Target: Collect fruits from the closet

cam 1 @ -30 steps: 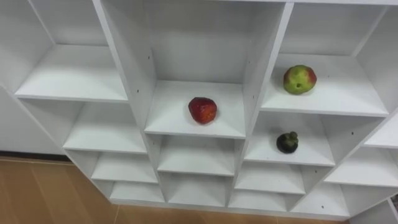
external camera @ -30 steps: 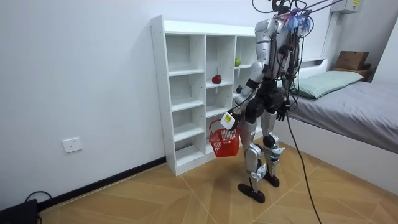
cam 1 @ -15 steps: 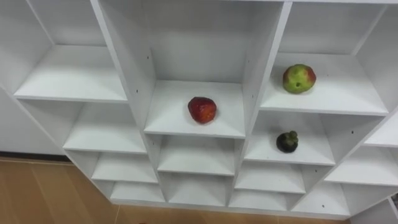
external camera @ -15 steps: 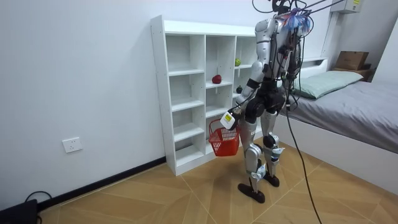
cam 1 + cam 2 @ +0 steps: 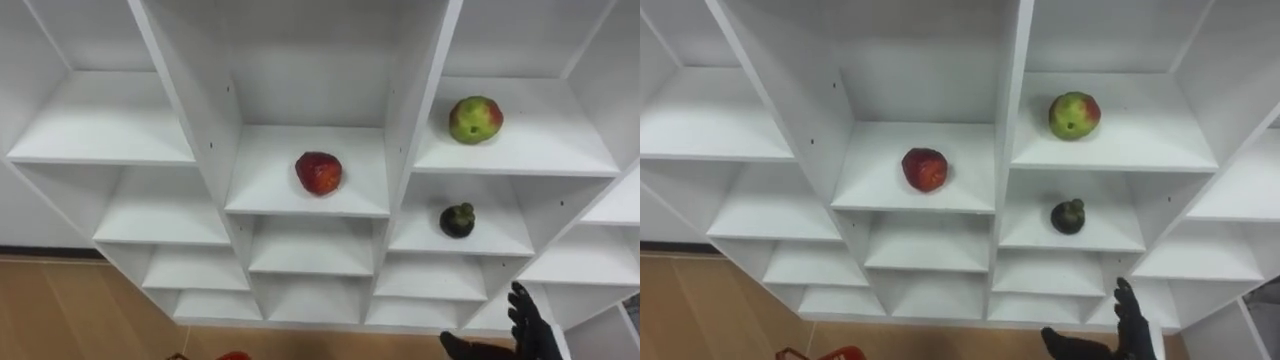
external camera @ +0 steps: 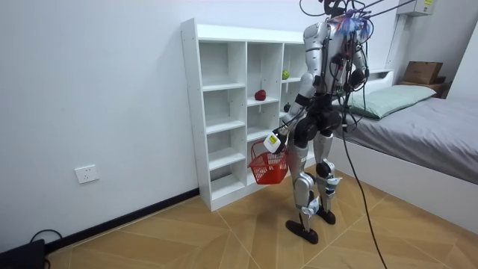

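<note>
left hand (image 6: 275, 140) grips the red basket (image 6: 269, 166), right hand (image 5: 527, 322) open
we judge the basket hangs low to catch fruit; red fruit (image 5: 318, 172), dark fruit (image 5: 457, 220) and green fruit (image 5: 476, 119) sit on closet (image 5: 100, 130) shelves, right hand free below them.

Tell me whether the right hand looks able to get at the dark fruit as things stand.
Probably yes. The right hand is open, just below and right of the dark fruit, which sits alone in an open-fronted closet compartment; nothing lies between them. The left hand carries the red basket.
</note>
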Motion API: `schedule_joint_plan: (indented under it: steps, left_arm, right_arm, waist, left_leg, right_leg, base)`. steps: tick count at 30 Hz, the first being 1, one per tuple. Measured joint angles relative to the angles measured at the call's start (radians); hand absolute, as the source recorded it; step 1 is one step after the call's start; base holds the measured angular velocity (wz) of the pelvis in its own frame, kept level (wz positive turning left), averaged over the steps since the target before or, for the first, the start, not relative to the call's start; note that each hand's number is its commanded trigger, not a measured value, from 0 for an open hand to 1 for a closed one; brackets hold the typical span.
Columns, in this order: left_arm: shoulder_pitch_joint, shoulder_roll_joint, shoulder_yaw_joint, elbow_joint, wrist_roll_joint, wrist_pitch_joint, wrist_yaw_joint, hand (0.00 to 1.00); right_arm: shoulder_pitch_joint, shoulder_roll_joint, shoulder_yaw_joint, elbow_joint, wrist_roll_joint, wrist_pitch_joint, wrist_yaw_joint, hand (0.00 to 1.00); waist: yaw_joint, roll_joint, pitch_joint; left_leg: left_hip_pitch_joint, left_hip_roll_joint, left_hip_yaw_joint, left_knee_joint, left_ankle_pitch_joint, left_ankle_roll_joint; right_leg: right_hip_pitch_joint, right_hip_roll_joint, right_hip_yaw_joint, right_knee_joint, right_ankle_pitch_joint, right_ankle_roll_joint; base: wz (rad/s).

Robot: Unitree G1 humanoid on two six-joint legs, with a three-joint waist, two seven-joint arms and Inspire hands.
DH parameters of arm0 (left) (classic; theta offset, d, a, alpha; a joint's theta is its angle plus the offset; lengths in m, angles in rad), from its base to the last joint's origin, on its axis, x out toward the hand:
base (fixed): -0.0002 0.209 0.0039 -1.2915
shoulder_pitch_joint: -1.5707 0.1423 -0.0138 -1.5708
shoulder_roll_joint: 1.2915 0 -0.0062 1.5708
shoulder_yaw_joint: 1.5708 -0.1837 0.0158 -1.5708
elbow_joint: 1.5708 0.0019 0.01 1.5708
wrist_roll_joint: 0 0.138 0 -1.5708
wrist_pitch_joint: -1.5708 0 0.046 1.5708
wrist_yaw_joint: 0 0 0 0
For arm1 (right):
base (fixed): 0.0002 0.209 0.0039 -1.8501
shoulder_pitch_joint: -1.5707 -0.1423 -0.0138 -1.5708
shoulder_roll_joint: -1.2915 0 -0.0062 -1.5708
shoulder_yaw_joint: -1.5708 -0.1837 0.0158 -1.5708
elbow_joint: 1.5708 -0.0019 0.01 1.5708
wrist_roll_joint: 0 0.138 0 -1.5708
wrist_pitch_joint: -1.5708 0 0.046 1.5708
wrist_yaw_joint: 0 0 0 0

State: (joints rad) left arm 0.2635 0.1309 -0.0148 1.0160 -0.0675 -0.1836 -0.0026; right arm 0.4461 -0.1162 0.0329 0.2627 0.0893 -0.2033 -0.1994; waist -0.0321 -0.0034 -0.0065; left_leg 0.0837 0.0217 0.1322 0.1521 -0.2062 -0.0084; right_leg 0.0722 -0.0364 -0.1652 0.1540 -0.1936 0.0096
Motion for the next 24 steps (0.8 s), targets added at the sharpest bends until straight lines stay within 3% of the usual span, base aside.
schedule_joint_plan:
  steps: [5, 11, 24]
  left_arm:
    - [0.006, 0.001, -0.006, -0.017, -0.010, -0.011, -0.008, 1.00]
    - [0.001, 0.012, -0.031, -0.010, -0.010, -0.012, -0.013, 1.00]
    - [0.000, 0.017, -0.041, -0.015, -0.009, -0.012, -0.037, 1.00]
  right_arm:
    - [0.001, -0.001, 0.022, -0.129, -0.021, -0.018, -0.033, 0.00]
    - [-0.016, -0.020, 0.065, -0.265, -0.062, -0.041, -0.086, 0.00]
    - [-0.034, -0.052, 0.101, -0.294, -0.156, -0.047, -0.186, 0.00]
  waist:
    - [0.009, 0.003, -0.0006]
    - [0.010, 0.005, 0.0033]
    - [0.015, 0.007, 0.0033]
  left_leg:
    - [-0.003, 0.000, 0.008, -0.001, 0.000, 0.000]
    - [-0.004, 0.000, 0.007, -0.002, 0.000, 0.000]
    - [-0.022, 0.001, 0.011, -0.003, 0.000, 0.000]
  right_leg:
    - [-0.007, 0.003, 0.026, 0.002, 0.002, 0.000]
    - [-0.010, 0.004, 0.027, 0.000, 0.002, -0.001]
    - [-0.024, 0.005, 0.028, 0.001, 0.005, -0.001]
  base:
    - [-0.06]
    - [-0.01]
    - [0.00]
